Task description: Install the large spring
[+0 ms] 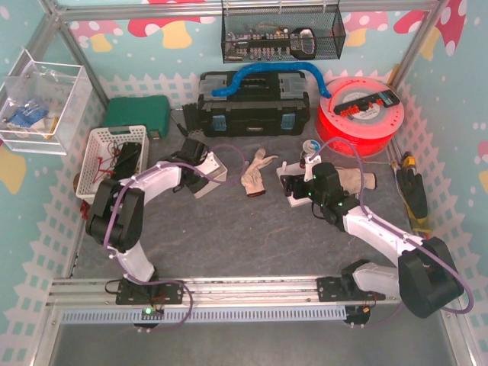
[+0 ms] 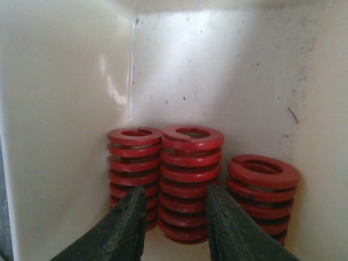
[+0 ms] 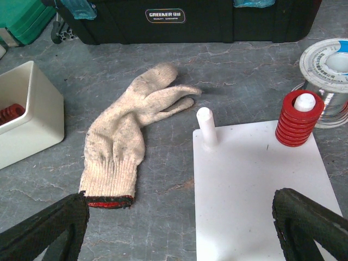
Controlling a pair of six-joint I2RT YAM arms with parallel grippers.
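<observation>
From above, my left gripper point(image 1: 200, 156) is down in the bin point(image 1: 219, 174). My right gripper point(image 1: 303, 181) hangs over the plate point(image 1: 293, 201). A glove point(image 1: 258, 171) lies between them.

At my left wrist, three springs point(image 2: 262, 187) lie on their sides. The middle spring point(image 2: 190, 163) is straight ahead, just beyond my fingertips point(image 2: 136, 204). They stand narrowly apart and, I judge, hold nothing. The neighbours crowd both sides.

At my right wrist, the jaws are wide and empty. The bare peg point(image 3: 205, 125) stands upright ahead, and a seated spring point(image 3: 296, 124) is beside it.
</observation>
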